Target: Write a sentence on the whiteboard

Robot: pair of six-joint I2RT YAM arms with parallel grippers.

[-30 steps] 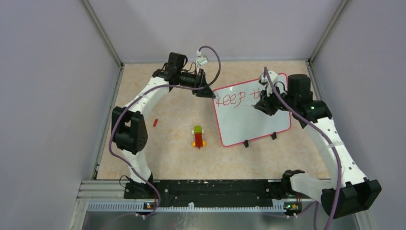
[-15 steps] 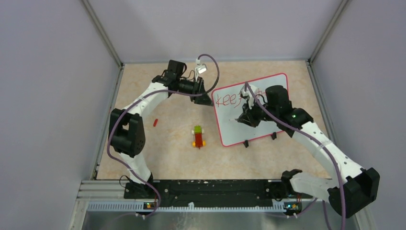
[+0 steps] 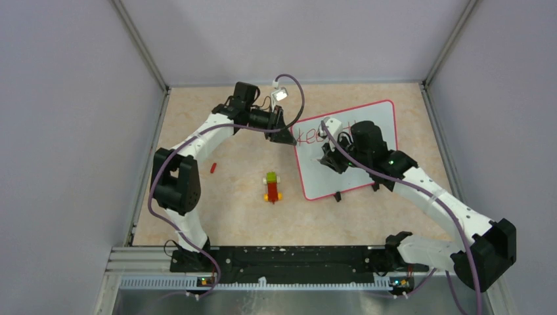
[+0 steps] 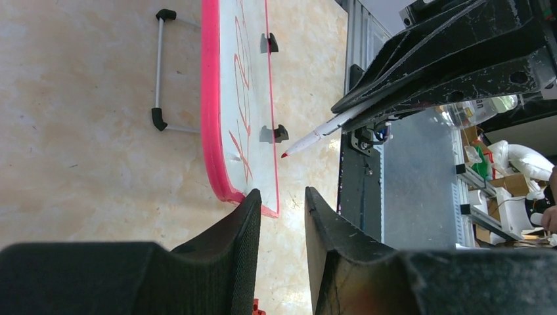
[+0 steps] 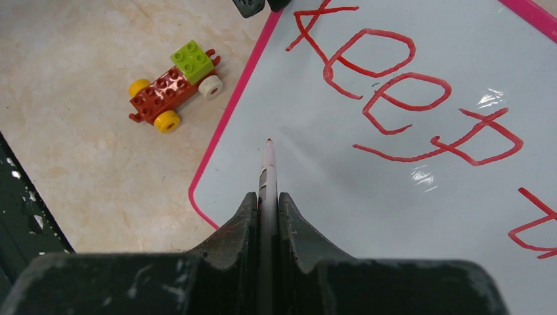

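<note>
A toy brick car [image 3: 272, 187] sits mid-table [image 3: 223, 210], just left of the whiteboard [image 3: 345, 180]. The whiteboard stands propped at a tilt on the right half. Its long axis runs left to right, the right end angled farther away, with the clip feet [image 3: 337, 196] on its near edge. The right gripper [image 3: 326, 159] is clamped on a red marker [image 5: 268, 164] that points at bare board beside the red lettering [image 5: 394, 85]. At the far-left corner, the left gripper [image 3: 284, 134] has its jaws apart.

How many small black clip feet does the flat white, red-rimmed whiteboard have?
2. Both sit on the near edge of the whiteboard: left clip foot, right clip foot. The arms cover the far edge partly, so more may hide.
</note>
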